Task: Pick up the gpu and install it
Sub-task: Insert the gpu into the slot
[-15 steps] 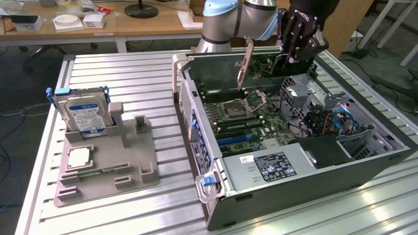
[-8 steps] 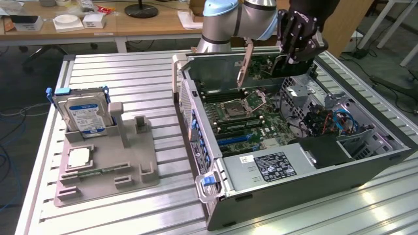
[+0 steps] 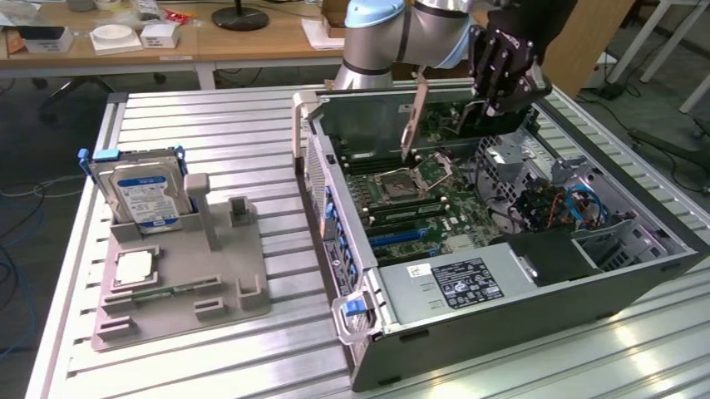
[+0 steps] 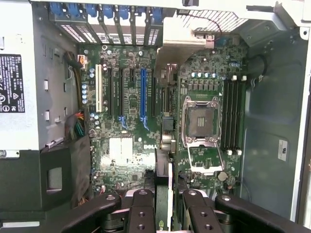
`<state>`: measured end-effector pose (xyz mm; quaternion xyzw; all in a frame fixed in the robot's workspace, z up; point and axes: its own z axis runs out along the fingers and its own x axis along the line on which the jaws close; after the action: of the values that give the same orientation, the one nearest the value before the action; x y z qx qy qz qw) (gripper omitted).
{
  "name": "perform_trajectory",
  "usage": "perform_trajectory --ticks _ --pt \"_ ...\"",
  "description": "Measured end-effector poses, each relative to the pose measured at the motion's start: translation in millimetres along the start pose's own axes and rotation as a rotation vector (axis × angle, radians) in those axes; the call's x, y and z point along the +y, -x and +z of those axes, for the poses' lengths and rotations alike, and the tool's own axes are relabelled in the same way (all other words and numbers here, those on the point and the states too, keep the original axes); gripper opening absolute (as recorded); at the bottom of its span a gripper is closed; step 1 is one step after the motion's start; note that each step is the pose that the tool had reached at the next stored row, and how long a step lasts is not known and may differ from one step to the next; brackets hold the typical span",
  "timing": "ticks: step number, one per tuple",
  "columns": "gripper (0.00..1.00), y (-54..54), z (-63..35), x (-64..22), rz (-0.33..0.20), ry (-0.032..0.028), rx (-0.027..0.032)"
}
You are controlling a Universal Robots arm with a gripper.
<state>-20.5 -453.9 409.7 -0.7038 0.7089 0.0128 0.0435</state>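
- A dark-grey metal computer case (image 3: 654,249) lies on its side, open, on a ribbed aluminium table (image 3: 199,116). Inside it are a green motherboard (image 3: 444,208) with a silver-framed processor socket (image 3: 401,184), a boxy labelled power supply (image 3: 461,283) and a tangle of blue cables (image 3: 583,204).
- At the exterior view's left sits a matte grey plastic holder tray (image 3: 222,274). A silver hard drive with a blue-white label (image 3: 139,195) stands upright in one of its slots. A square processor chip (image 3: 133,266) lies flat in a recess, and a narrow green memory stick (image 3: 166,293) lies in a groove.
- The gpu (image 3: 414,116), a thin flat card with a silvery metal bracket, hangs on edge over the motherboard inside the case. Its bracket end points toward the exterior view's left, and its long axis runs roughly level across to the fingers (whether its lower edge touches a slot, I can't tell).
- The black gripper (image 4: 165,204) has its fingers drawn partway in, clamped on the card's two faces.
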Motion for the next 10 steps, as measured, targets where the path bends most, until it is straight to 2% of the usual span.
perform_trajectory --ticks 7,10 --pt "0.27 -0.7 8.7 0.3 0.016 -0.0013 0.0009" --pt "0.27 -0.9 12.3 1.0 0.027 -0.0049 0.0016"
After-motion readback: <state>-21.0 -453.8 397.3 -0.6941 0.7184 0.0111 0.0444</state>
